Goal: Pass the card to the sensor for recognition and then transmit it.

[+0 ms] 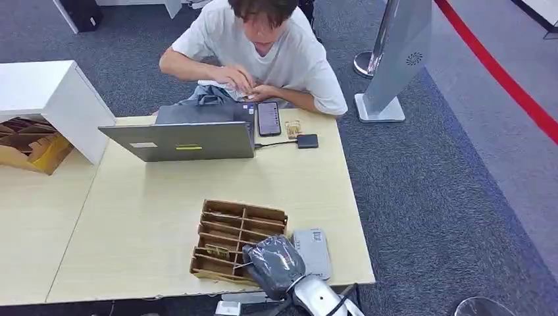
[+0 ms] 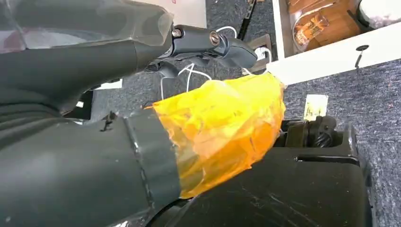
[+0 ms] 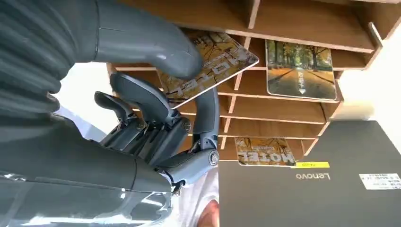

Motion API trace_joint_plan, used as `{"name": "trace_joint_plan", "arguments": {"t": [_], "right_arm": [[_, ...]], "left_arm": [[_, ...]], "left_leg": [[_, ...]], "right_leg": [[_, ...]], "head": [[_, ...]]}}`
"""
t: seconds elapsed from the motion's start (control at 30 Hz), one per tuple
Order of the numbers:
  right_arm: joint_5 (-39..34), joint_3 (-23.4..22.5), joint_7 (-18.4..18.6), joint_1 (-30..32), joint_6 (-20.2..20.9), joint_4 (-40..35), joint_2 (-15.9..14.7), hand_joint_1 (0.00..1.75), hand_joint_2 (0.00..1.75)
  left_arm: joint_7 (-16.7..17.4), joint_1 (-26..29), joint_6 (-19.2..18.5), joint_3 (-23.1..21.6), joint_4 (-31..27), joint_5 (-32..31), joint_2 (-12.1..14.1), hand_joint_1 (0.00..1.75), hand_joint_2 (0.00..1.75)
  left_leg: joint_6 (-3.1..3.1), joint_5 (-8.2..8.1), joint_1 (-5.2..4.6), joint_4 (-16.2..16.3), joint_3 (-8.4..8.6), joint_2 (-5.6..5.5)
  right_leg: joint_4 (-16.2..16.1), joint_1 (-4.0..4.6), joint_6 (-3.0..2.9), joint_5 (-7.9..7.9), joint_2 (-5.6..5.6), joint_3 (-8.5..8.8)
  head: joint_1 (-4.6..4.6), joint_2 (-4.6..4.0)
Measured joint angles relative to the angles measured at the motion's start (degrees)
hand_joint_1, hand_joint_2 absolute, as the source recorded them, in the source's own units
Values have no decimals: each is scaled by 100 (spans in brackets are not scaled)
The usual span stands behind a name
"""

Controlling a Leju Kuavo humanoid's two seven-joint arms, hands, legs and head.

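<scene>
Card [image 3: 208, 64] is pinched between thumb and a finger of the right hand [image 3: 156, 109], just above the wooden rack [image 3: 293, 33]. Since only 1 corner is caught, it could be twisted loose or snagged on a divider before the sensor [image 1: 311, 252] beside the rack is reached. The left hand is open and empty.

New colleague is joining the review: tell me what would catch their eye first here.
The right robot hand pinches a hotel card over the wooden divider tray at the table's near edge. Across the table, a person bends behind an open Lenovo laptop.
</scene>
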Motion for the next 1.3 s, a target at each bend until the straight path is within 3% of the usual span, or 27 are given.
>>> {"name": "trace_joint_plan", "arguments": {"t": [0.33, 0.97, 1.3], "right_arm": [[24, -179, -199, 75, -166, -346, 76, 175, 175], [-52, -656, -299, 581, -450, -2459, 113, 175, 175], [-155, -857, -262, 572, -566, -2634, 245, 175, 175]], "left_arm": [[2, -30, 2, 0, 0, -9, 2, 0, 0], [26, -29, 33, 0, 0, 85, 9, 0, 0], [-24, -31, 0, 0, 0, -20, 7, 0, 0]], "left_leg": [[0, 0, 0, 1, 0, 1], [0, 0, 0, 0, 0, 0], [0, 0, 0, 0, 0, 0]], "right_leg": [[0, -1, 0, 0, 1, 0], [0, 0, 0, 0, 1, 0], [0, 0, 0, 0, 1, 0]], "head": [[-2, 0], [-2, 0], [-2, 0]]}}
